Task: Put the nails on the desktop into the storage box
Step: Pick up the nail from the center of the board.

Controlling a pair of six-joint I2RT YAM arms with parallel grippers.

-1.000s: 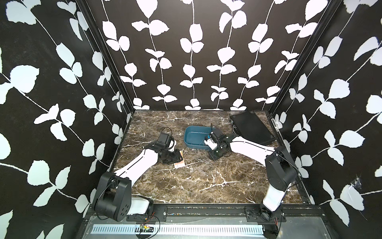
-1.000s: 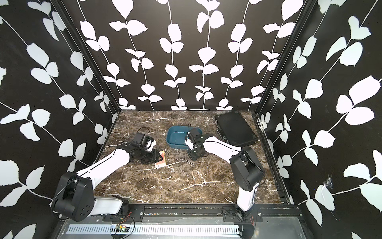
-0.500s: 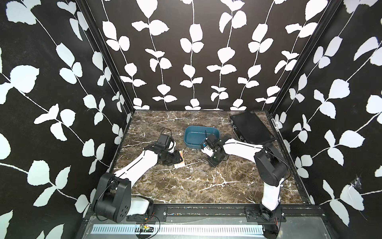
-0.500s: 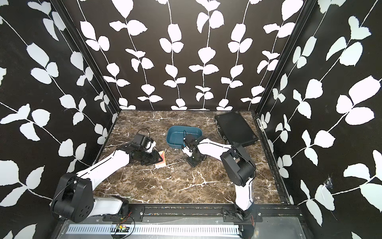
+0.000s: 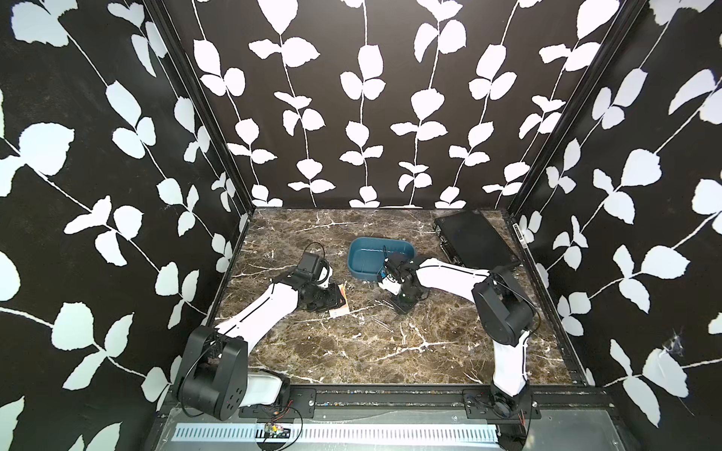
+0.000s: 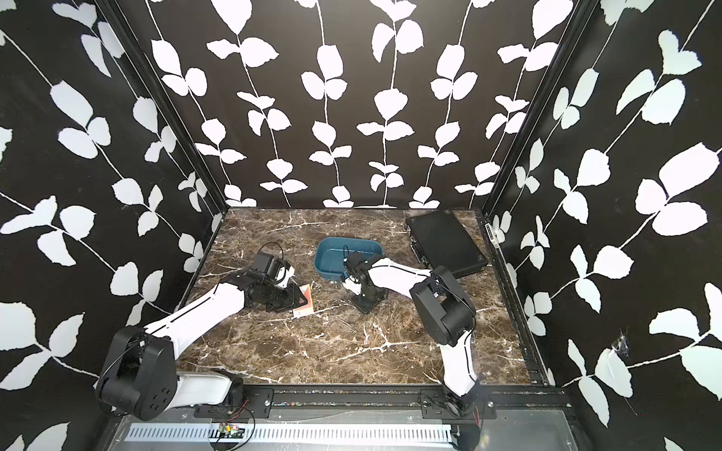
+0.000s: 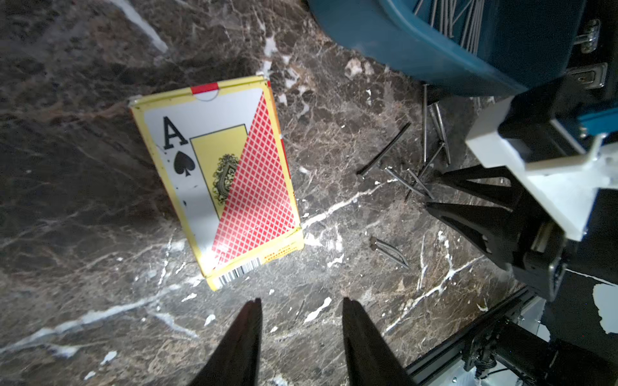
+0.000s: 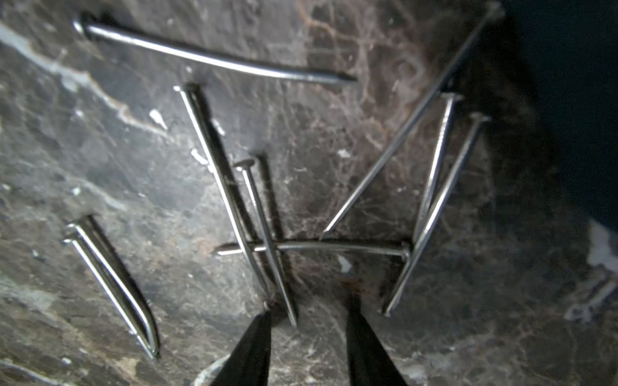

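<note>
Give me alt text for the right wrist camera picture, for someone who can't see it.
Several loose silvery nails lie scattered, some crossing, on the dark marble-patterned desktop, seen close up. The two black tips of the right tool stand apart at the picture's edge, one nail's point reaching between them, nothing gripped.

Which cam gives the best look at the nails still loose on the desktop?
Right wrist: the nails fill the frame, with each head and crossing distinct against the desktop. The left wrist view shows them small and partly shadowed, near the storage box. In both top views they are only faint slivers.
</note>
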